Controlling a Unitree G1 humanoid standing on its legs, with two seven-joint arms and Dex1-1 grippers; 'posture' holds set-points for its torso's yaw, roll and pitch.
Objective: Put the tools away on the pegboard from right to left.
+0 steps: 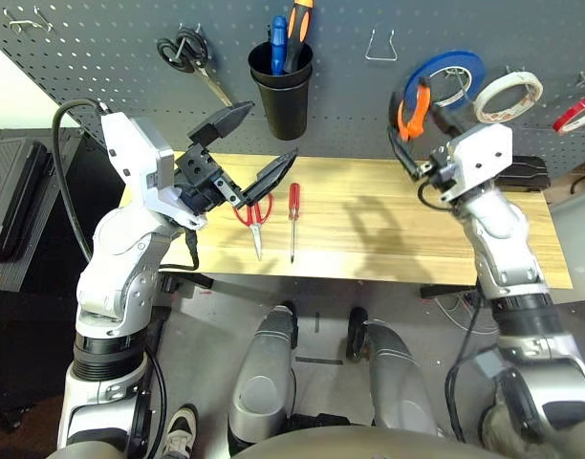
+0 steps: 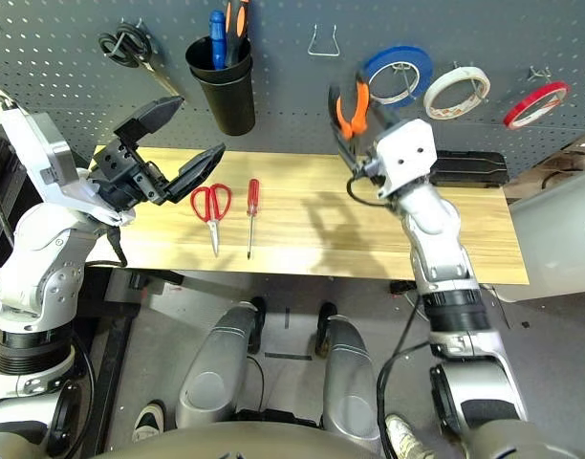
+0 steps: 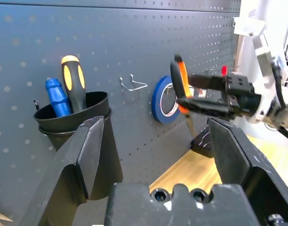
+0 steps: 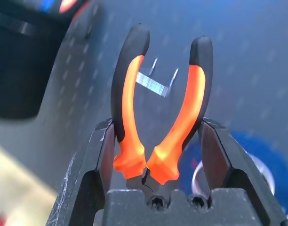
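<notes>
At the left, the left gripper (image 1: 268, 153) is hovering with its jaws spread, holding nothing. Below, red-handled metal scissors (image 1: 256, 223) and a slim red-handled screwdriver (image 1: 293, 220) are lying on the pale wooden table (image 1: 340, 251), still needing places. Farther right, the right gripper (image 4: 158, 123) is clamping the orange-and-black-handled pliers (image 4: 181, 117) before the grey perforated pegboard (image 1: 340, 105), seemingly heading for a hook; beyond, the cream tape roll (image 1: 508, 97) is already hanging.

Beyond your wooden tabletop (image 2: 302, 229), pale-topped and brightly lit, you have a grey floor (image 1: 321, 287) below it, a light grey rounded bin (image 2: 557, 234) to its right, and a black case (image 1: 13, 196) to its left.
</notes>
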